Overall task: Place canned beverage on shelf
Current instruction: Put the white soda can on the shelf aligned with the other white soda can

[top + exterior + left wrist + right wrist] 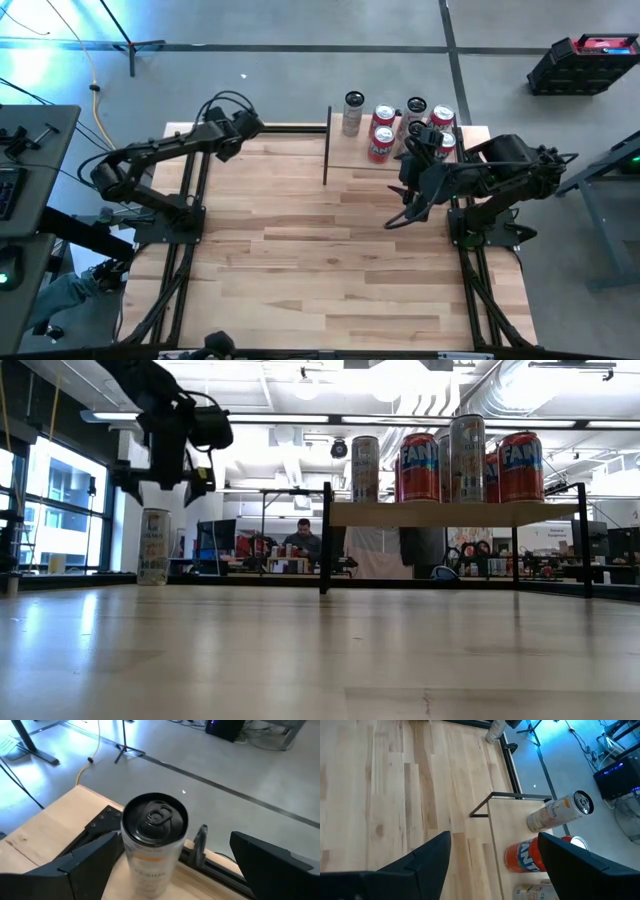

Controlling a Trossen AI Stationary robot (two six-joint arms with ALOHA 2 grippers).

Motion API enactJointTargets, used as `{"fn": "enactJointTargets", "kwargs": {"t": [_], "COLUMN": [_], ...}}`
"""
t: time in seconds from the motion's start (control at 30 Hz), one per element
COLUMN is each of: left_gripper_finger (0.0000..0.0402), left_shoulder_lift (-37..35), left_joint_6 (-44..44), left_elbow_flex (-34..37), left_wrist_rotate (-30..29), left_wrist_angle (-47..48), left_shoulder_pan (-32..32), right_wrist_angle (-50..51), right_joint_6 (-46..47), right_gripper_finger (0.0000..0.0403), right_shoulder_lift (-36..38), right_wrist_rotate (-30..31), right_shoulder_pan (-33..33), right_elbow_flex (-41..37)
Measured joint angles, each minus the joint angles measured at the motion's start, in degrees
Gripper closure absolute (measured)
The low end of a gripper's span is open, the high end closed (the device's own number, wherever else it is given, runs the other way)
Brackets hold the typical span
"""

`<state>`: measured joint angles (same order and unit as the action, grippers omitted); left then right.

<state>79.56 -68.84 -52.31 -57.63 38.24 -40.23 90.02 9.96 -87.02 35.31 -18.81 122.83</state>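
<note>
Two dark arms work over the planked tabletop [330,260]. The left end effector [170,865], fingers spread wide, hangs above a pale can [152,847] with a black top, which stands upright at the tabletop's far left corner between the fingers, not gripped. The right end effector [492,857], also open and empty, hovers beside the shelf [450,513] at the far right edge. The shelf carries several upright cans, among them red cans [420,466] and a pale slim can [365,468].
</note>
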Motion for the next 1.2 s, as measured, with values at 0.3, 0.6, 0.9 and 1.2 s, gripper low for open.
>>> {"fn": "enactJointTargets", "kwargs": {"t": [0.3,0.6,0.9,1.2], "left_gripper_finger": [0.0025,0.0025,0.0025,0.0025], "left_shoulder_lift": [3.3,6.4,6.4,6.4], "left_joint_6": [0.1,-1.9,0.3,1.6], "left_elbow_flex": [0.0,0.0,0.0,0.0], "left_wrist_rotate": [0.3,2.6,6.6,8.7], "left_wrist_angle": [-1.0,-1.9,-6.6,-6.7], "left_shoulder_pan": [-2.4,-6.1,-10.1,-12.0], "right_wrist_angle": [0.0,0.0,-0.1,-0.4], "right_joint_6": [-1.4,0.1,12.6,18.8], "right_gripper_finger": [0.012,0.012,0.012,0.0121], "right_shoulder_lift": [0.0,0.0,0.0,1.8], "right_wrist_rotate": [0.0,0.0,-10.5,-7.2], "right_shoulder_pan": [0.0,0.0,0.4,-1.0], "right_elbow_flex": [0.0,0.0,-0.2,-19.2]}}
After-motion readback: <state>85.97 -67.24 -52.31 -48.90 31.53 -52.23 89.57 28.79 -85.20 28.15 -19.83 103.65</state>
